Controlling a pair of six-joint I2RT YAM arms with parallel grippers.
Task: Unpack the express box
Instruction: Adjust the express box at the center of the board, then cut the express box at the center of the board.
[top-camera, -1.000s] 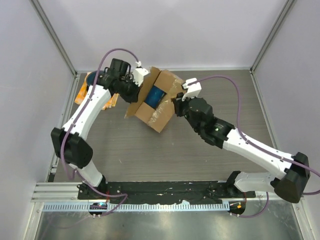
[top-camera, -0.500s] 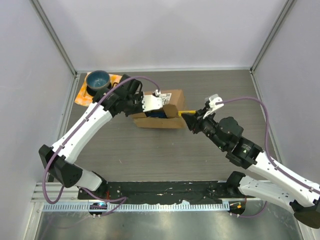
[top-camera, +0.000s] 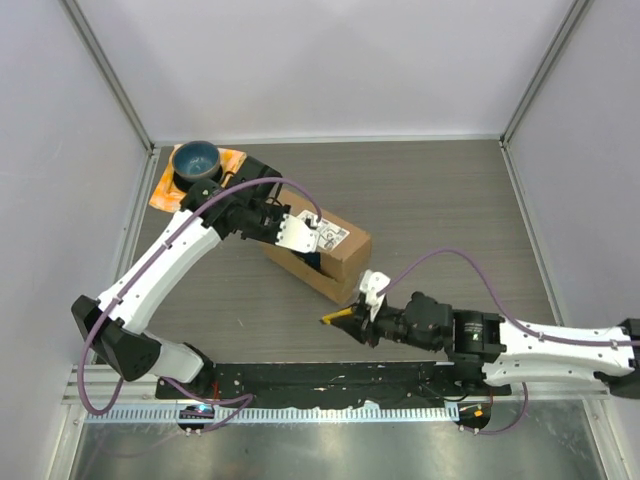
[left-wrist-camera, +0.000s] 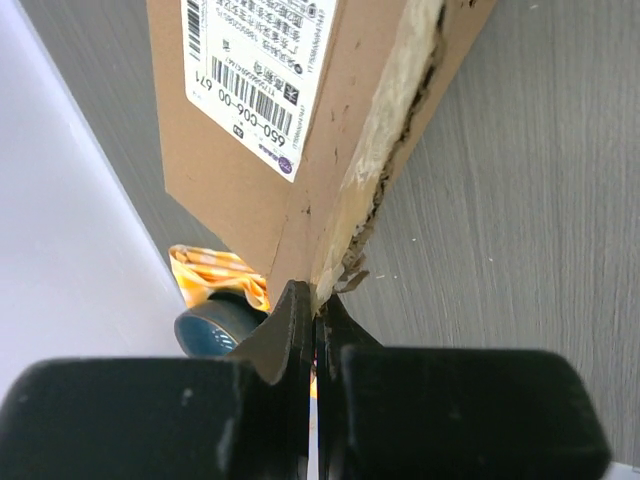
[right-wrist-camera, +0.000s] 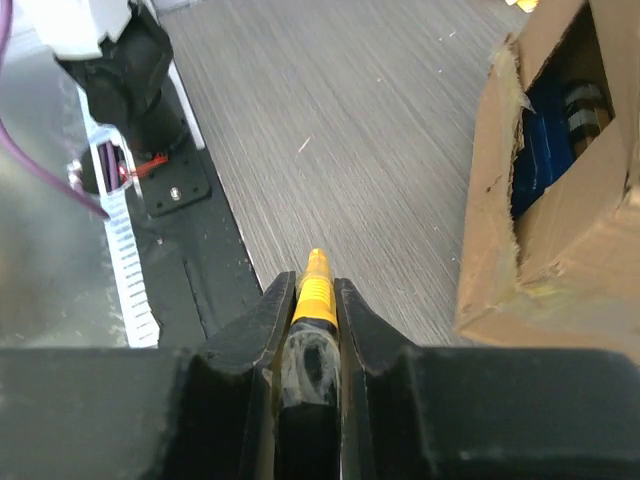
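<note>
Overhead, the express box (top-camera: 345, 255) sits mid-counter (top-camera: 450, 200). The right wrist view peeks inside it: blue contents (right-wrist-camera: 535, 165), upper right. Left hand (left-wrist-camera: 315, 318) is clenched on the box's torn edge; right hand (right-wrist-camera: 313, 287) is grasping a yellow tool (right-wrist-camera: 316, 270).

Top external: fixed above and behind the arm bases, directed downward; the whole table (top-camera: 430, 200) was taken in from afar. Left wrist: directed along the left gripper (left-wrist-camera: 316, 300), pressed close against the express box (left-wrist-camera: 220, 190) (label side filling the upper frame). Right wrist: directed along the right gripper (right-wrist-camera: 313, 290) and its yellow tool (right-wrist-camera: 315, 272), well above the table, near the box's open end. The box was shared by all three views.
</note>
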